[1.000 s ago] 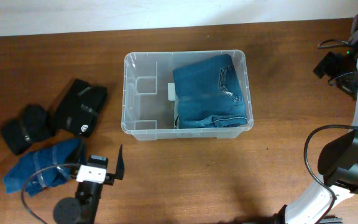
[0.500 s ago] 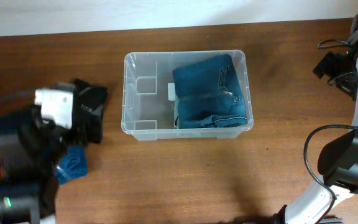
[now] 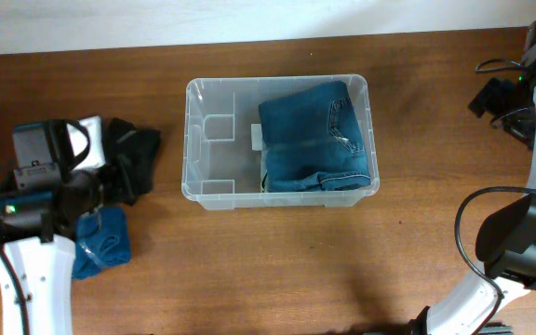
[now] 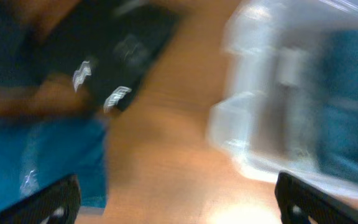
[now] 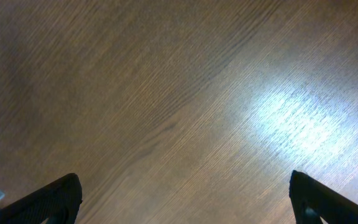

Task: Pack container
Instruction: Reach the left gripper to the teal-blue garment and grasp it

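Observation:
The clear container [image 3: 199, 140] stands at the table's middle, with folded blue jeans [image 3: 316, 135] in its right half and a white label [image 3: 257, 137] on its base. It shows blurred at the right of the left wrist view [image 4: 253, 106], jeans [image 4: 353, 106] inside. My left gripper [image 3: 114, 181] hovers open and empty over clothes left of the container; its fingers [image 4: 179, 205] are spread wide. A black garment [image 3: 140, 154] lies beside it, a blue garment [image 3: 102, 240] in front. My right gripper [image 3: 493, 98] is open and empty [image 5: 185, 199] over bare wood at the far right.
The black garment [image 4: 104, 56] and blue garment [image 4: 36, 162] show blurred in the left wrist view. My left arm covers part of the clothes pile. Bare wood table [image 3: 296, 270] lies in front of the container. A pale wall runs along the table's far edge.
My left arm has swung from the table's front edge up and left, over the clothes pile. It now hides the leftmost black garment. The right arm and the container have not moved.

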